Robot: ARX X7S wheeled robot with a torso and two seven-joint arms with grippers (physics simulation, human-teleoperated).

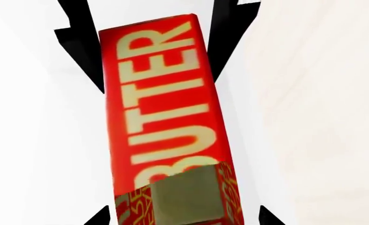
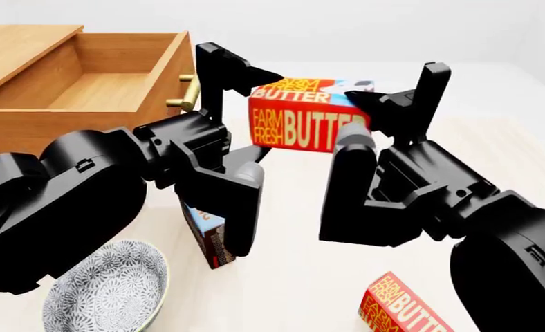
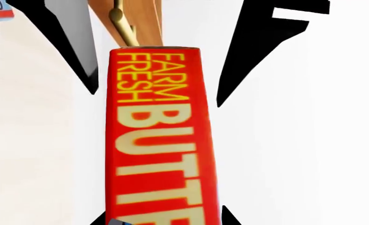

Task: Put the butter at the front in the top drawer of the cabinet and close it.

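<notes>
A red butter box (image 2: pixel 305 121) with yellow "FARM FRESH BUTTER" lettering hangs in the air to the right of the open top drawer (image 2: pixel 106 90) of the wooden cabinet (image 2: pixel 14 45). My left gripper (image 2: pixel 259 114) is shut on its left end, and the box (image 1: pixel 162 108) fills the space between the black fingers (image 1: pixel 78 51). My right gripper (image 2: pixel 393 93) stands open round the right end. In the right wrist view a thin gap shows on each side of the box (image 3: pixel 156 140), between it and the fingers (image 3: pixel 66 42). A second butter box (image 2: pixel 402 308) lies on the table near me, at the right.
The drawer's brass handle (image 2: pixel 187 93) points toward the held box and also shows as the brass handle (image 3: pixel 122 23) ahead in the right wrist view. A patterned bowl (image 2: pixel 106 294) sits front left. A blue pudding box (image 2: pixel 208 235) stands under my left arm.
</notes>
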